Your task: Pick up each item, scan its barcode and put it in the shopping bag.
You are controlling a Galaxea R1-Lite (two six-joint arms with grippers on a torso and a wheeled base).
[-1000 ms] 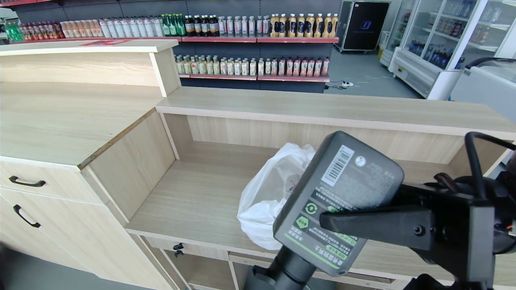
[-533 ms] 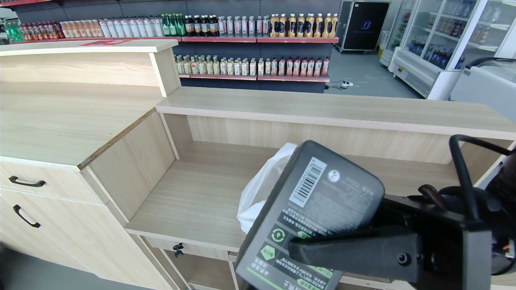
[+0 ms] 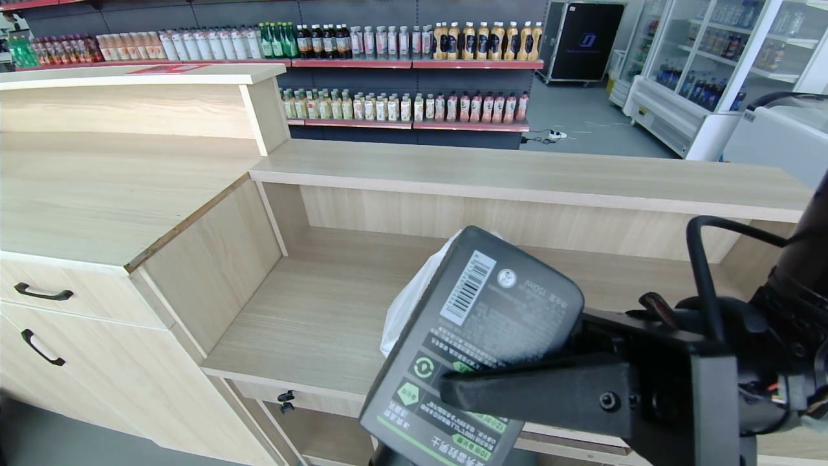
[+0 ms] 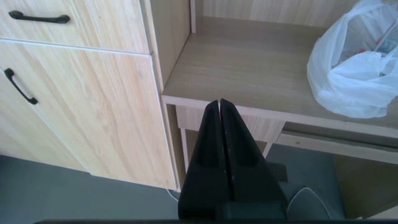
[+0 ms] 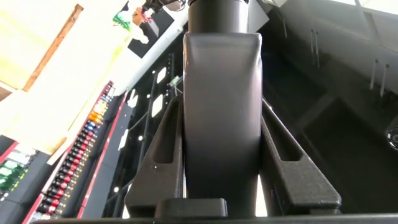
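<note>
Head view puts the right gripper (image 3: 466, 382) nearest, its fingers clamped across a dark flat bottle (image 3: 491, 323) held up with the label side toward the camera. The barcode (image 3: 467, 287) sits just above the near finger and is uncovered, so the grip should need no shifting. The care, I judge, is to hold the label square and steady for the scan rather than letting it tip edge-on.

Beyond the gripper and lower lies the white shopping bag (image 3: 404, 310) on the counter shelf (image 3: 310, 310), its mouth hidden behind the bottle. The release should come from above that opening.

The left gripper (image 4: 221, 106), fingers pressed together and empty, hangs in front of the shelf's edge, well apart from the bag.
</note>
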